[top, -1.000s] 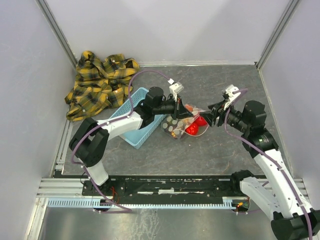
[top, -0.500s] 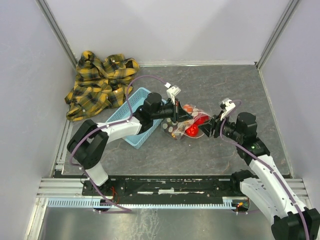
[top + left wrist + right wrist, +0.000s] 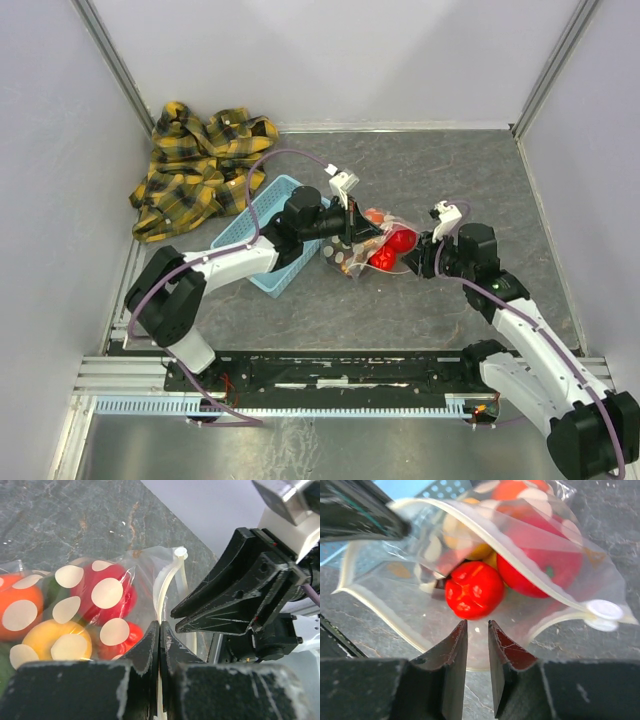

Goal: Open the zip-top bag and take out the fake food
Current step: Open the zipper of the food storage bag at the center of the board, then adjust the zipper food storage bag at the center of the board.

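Observation:
The zip-top bag [image 3: 378, 246] lies on the grey table, clear with white dots, its mouth open toward the right. My left gripper [image 3: 354, 228] is shut on the white zip strip [image 3: 167, 580] of the upper lip and holds it up. My right gripper [image 3: 419, 254] is narrowly open, with its tips [image 3: 477, 625] inside the mouth over the lower lip and nothing between them. The fake food is inside: a small red fruit [image 3: 472, 590] just ahead of the tips, a bigger red one [image 3: 540, 570], and orange [image 3: 20, 605] and yellow [image 3: 55, 640] ones.
A light blue slotted basket [image 3: 268, 205] stands left of the bag, under my left arm. A yellow plaid shirt [image 3: 200, 165] lies crumpled at the back left. White walls enclose the table on three sides.
My right gripper has moved down to the bag's open mouth. My left gripper keeps its hold on the zip strip and has shifted only slightly.

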